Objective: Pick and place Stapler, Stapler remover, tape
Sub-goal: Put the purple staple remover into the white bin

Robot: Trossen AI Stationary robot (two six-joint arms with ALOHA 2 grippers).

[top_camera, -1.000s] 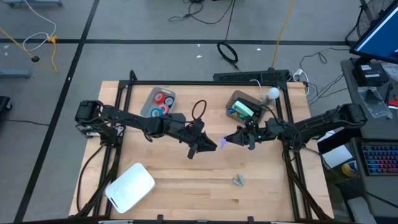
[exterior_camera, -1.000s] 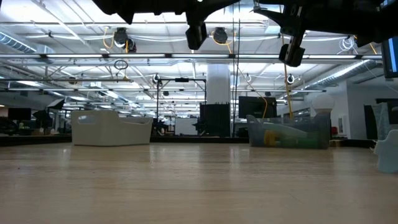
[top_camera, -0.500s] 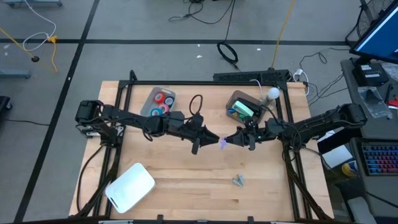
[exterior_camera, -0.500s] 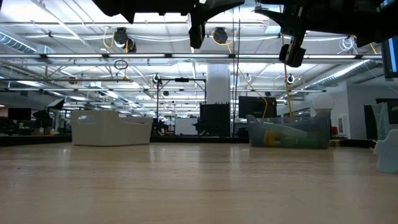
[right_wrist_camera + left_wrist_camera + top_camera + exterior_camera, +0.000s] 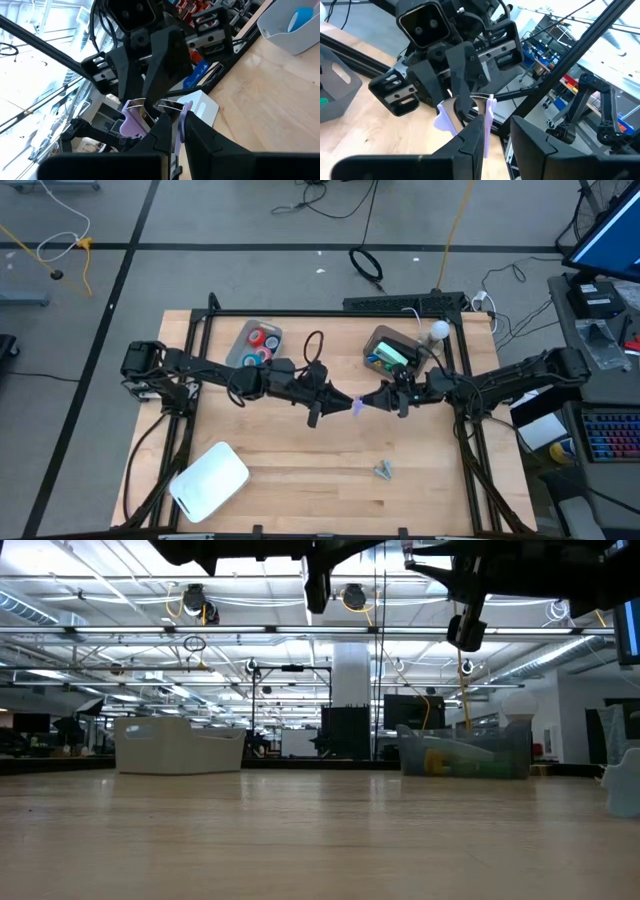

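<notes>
Overhead, ceiling lights (image 5: 190, 600) above wooden table (image 5: 320, 830)

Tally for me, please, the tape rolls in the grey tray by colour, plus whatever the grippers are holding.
Red tape rolls: 2
Blue tape rolls: 2
Purple staple remover: 1, held above mid-table by the right gripper, with the left gripper open around it
Total: 5
</notes>
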